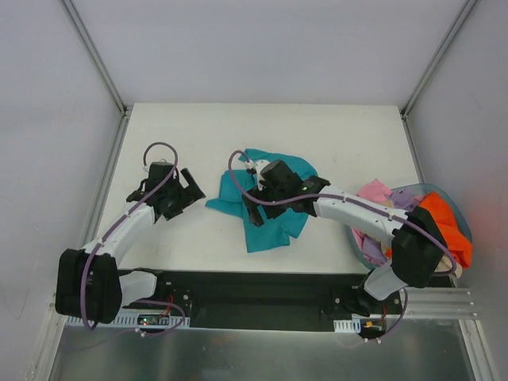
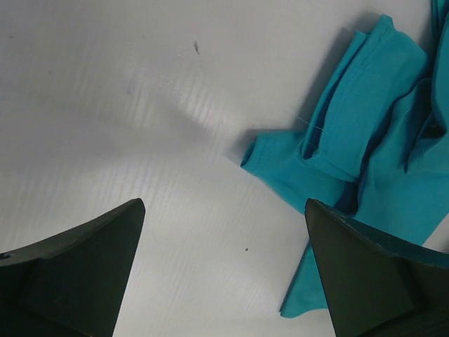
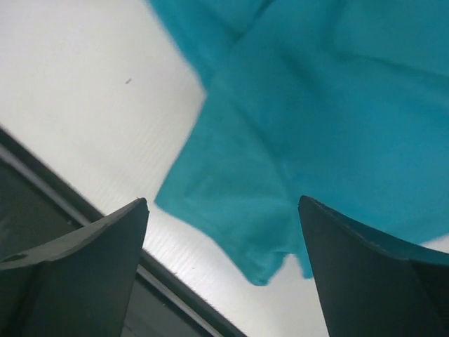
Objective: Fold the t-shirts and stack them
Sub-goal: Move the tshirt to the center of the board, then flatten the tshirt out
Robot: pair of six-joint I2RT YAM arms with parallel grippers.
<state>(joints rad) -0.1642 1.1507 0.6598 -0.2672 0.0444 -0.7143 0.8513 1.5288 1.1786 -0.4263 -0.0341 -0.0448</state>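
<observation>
A teal t-shirt [image 1: 270, 208] lies crumpled on the white table, near the middle. It also shows in the left wrist view [image 2: 379, 140] and the right wrist view [image 3: 316, 119]. My left gripper [image 1: 193, 187] is open and empty, just left of the shirt, above bare table. My right gripper [image 1: 252, 208] is open and empty, hovering over the shirt's near left part, its jaws wide apart above a cloth corner. Orange [image 1: 448, 226], pink [image 1: 373, 193] and lavender [image 1: 409, 198] shirts are piled in the basket at the right.
A round blue-grey basket [image 1: 365, 255] stands at the table's right edge by the right arm's base. A black strip [image 1: 262, 290] runs along the near edge. Metal frame posts [image 1: 99, 59] rise at the back corners.
</observation>
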